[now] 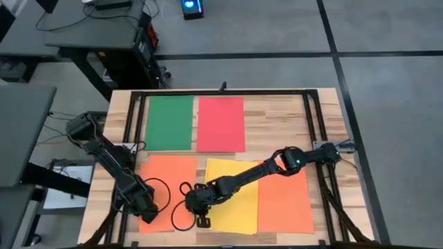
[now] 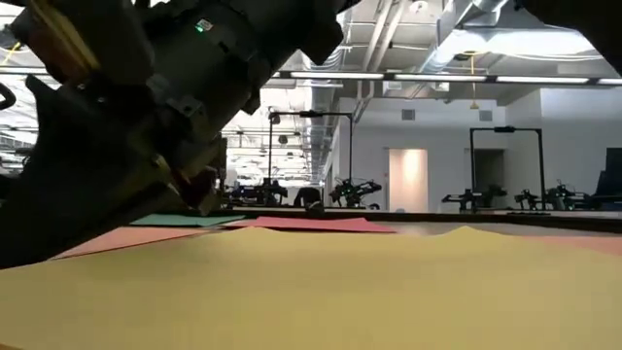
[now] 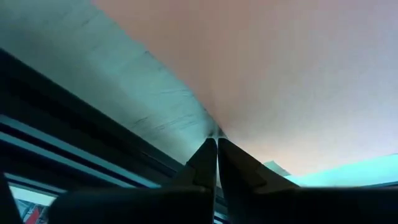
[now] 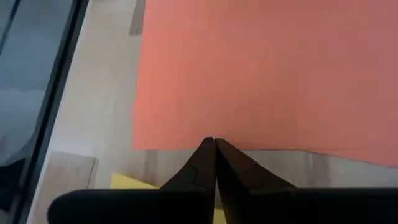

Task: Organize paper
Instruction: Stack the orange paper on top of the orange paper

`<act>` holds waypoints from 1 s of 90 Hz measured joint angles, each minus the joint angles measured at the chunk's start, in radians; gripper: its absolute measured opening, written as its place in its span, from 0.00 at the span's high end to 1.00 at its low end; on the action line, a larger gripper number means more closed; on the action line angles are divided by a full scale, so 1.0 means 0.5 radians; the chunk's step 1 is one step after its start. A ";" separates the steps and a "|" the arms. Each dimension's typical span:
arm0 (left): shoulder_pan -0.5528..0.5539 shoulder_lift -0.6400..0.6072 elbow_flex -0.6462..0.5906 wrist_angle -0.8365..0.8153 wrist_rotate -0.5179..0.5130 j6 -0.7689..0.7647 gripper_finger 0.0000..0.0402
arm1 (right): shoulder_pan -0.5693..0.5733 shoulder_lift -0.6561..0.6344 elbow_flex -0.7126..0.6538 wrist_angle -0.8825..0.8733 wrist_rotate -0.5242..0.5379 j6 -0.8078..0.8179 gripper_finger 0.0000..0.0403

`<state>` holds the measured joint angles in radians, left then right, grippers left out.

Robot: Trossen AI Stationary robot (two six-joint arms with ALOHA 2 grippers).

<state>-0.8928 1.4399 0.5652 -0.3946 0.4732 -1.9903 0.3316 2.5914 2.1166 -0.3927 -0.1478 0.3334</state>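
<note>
In your low view the yellow sheet [image 2: 321,287] fills the foreground, lying flat on the wooden table [image 1: 277,114], with the dark bulk of an arm looming over its near-left side. From above you see the right gripper [image 1: 197,211] reaching across to the yellow sheet's left edge near the table's front; its wrist camera shows the two fingers pressed together with nothing between them, the tips at the gap between the yellow sheet and the left orange sheet [image 4: 267,74]. Your left gripper [image 1: 147,212] sits low over that same orange sheet's front-left corner; its fingers also look pressed together, tips at the paper's edge, though you cannot tell whether any paper is caught between them. A second orange sheet [image 1: 285,200] lies just beside the yellow one on the right, partly under the right arm. Farther back, the green sheet [image 1: 169,122] and the pink-red sheet [image 1: 221,124] lie flat side by side, almost touching
</note>
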 joint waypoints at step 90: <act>-0.005 -0.050 0.127 -0.506 -0.002 0.318 1.00 | -0.016 -0.175 0.409 -0.580 0.011 -0.229 1.00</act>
<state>-0.8955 1.4147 0.6286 -0.6476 0.4722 -1.8315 0.3234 2.5038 2.3211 -0.6827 -0.1425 0.2187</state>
